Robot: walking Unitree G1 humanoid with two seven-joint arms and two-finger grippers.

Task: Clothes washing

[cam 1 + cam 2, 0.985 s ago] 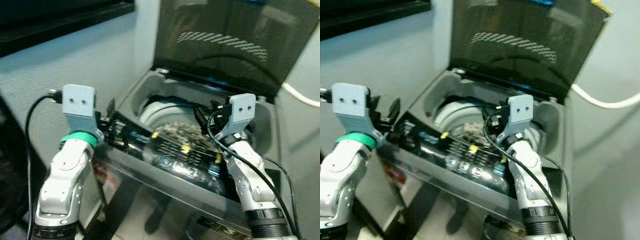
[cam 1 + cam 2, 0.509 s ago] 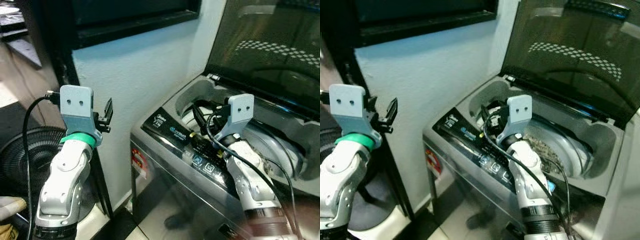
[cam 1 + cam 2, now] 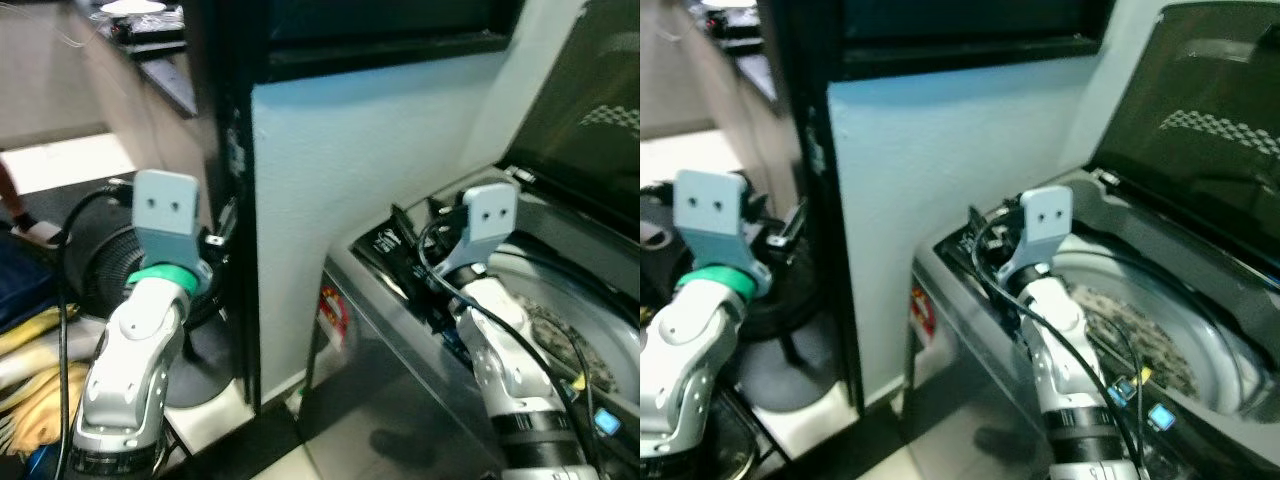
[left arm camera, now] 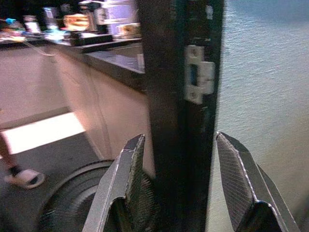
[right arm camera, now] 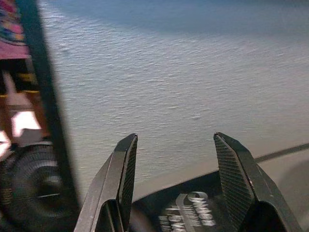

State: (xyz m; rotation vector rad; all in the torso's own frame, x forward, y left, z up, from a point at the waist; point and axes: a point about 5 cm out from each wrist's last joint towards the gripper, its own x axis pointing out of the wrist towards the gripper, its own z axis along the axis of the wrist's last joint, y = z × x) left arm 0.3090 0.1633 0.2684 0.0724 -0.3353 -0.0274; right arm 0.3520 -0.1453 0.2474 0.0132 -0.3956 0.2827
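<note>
Left gripper hovering, fingers spread, facing black door frame. Right gripper spread, empty, hanging over washing machine control panel.

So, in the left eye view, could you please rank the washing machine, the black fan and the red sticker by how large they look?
1. washing machine
2. black fan, partly hidden behind the left arm, so its full extent is unsure
3. red sticker

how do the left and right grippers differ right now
The left gripper is raised out in front of the dark door frame and the fan; the right gripper is raised over the washing machine's control panel, facing the pale wall. Both are open and hold nothing.
</note>
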